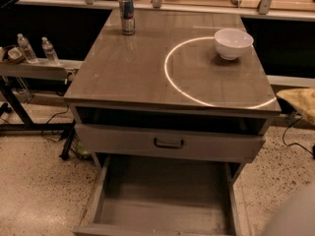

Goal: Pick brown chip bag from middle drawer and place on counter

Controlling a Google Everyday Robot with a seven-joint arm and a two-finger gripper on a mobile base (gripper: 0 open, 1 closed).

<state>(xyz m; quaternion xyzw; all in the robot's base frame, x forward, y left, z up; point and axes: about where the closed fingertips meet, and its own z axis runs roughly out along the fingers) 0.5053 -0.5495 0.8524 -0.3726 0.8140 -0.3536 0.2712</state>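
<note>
Tabletop [128, 75]: glossy, smooth, grey-brown.
Bowl [233, 42] on tabletop: glossy white.
Can [127, 14] on tabletop: shiny metal.
Drawer [162, 205] below tabletop: matt grey.
Flooring [34, 181]: speckled.
End effector: out of view.

Dim indoor scene, with one bright ring of light on a glossy counter.

The counter [128, 77] gleams under a thin ring of light [166, 75]. A white bowl [233, 42] casts a soft shadow. The open middle drawer [162, 210] at bottom centre lies in shade. A blurred pale shape [295, 215] fills the lower right corner. The gripper is outside the frame.
</note>
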